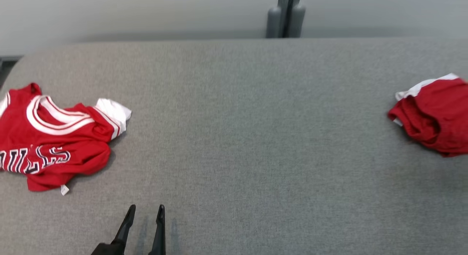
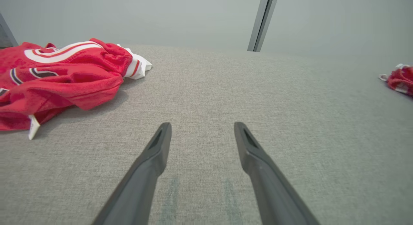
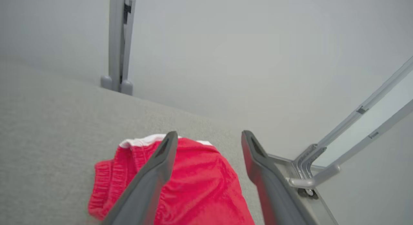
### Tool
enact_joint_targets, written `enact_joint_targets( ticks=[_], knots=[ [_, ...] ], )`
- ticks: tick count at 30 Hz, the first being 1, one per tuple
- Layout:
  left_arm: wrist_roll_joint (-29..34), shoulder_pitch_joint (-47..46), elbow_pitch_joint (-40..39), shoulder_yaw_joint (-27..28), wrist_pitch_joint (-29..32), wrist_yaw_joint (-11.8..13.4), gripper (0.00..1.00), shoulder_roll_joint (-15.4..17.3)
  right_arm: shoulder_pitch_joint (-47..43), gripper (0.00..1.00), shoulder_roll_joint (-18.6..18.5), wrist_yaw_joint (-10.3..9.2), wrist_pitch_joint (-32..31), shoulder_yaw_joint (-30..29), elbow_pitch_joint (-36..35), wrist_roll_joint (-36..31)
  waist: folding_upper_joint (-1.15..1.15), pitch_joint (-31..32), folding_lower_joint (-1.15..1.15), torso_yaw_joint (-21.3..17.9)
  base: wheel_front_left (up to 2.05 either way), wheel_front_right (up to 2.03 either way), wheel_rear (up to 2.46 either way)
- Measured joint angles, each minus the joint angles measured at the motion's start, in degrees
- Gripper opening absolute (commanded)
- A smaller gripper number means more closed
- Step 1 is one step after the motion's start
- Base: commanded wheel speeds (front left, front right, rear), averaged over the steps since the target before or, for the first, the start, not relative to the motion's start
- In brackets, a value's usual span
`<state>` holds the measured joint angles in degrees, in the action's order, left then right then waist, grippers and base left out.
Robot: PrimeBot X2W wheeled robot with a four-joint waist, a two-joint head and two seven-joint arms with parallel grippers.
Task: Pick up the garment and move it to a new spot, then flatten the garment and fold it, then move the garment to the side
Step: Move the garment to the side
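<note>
The garment (image 1: 51, 138), a red jersey shirt with white sleeves, striped white neck trim and black lettering, lies crumpled at the left edge of the grey table (image 1: 248, 130). It also appears at the upper left of the left wrist view as the garment (image 2: 61, 76). My left gripper (image 1: 145, 211) hovers low over the table near the front edge, to the right of the shirt, open and empty; its fingers stand apart in the left gripper (image 2: 202, 126) view. My right gripper (image 3: 209, 136) is open above the small red cloth, holding nothing.
A smaller red cloth (image 1: 435, 114) with a white edge lies bunched at the table's right edge, seen close up as the red cloth (image 3: 193, 183). A grey post (image 1: 287, 13) stands behind the table. Metal rails (image 3: 351, 134) run beyond the right edge.
</note>
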<state>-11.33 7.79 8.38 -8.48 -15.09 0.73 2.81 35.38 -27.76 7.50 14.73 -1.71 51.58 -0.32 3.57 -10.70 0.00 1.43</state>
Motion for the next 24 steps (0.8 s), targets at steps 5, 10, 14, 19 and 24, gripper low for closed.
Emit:
enact_joint_targets(
  ticks=[5,10,14,19,24],
  knots=[
    [-0.9,2.4,-0.3,1.0,0.0,0.7,1.0,0.0,-17.9,1.0,8.2,0.0,0.2,-5.5,-27.8,2.2,0.0,5.3,0.0,-1.2,0.0,0.0,0.0],
    [-1.6,2.9,-0.7,0.9,0.0,1.0,1.0,0.0,-34.6,1.0,18.5,0.02,0.2,-6.7,-43.5,1.7,0.0,8.8,0.0,-1.4,0.0,0.0,0.0],
    [-1.9,3.8,-0.5,1.2,0.0,1.3,1.0,0.0,-41.2,1.0,22.9,0.0,0.2,-6.6,-47.7,1.0,0.0,10.5,0.0,-0.9,0.0,0.0,0.0],
    [-2.3,4.1,-0.7,1.8,0.0,1.4,1.0,0.0,-46.0,1.0,24.7,0.0,0.2,-5.9,-48.6,1.3,0.0,11.6,0.0,0.3,0.0,0.0,0.0],
    [-2.3,4.6,-0.7,1.9,0.0,1.4,1.0,0.0,-47.1,1.0,25.1,0.0,0.2,-5.2,-48.5,3.9,0.0,11.8,0.0,1.0,0.0,0.0,0.0]
  ],
)
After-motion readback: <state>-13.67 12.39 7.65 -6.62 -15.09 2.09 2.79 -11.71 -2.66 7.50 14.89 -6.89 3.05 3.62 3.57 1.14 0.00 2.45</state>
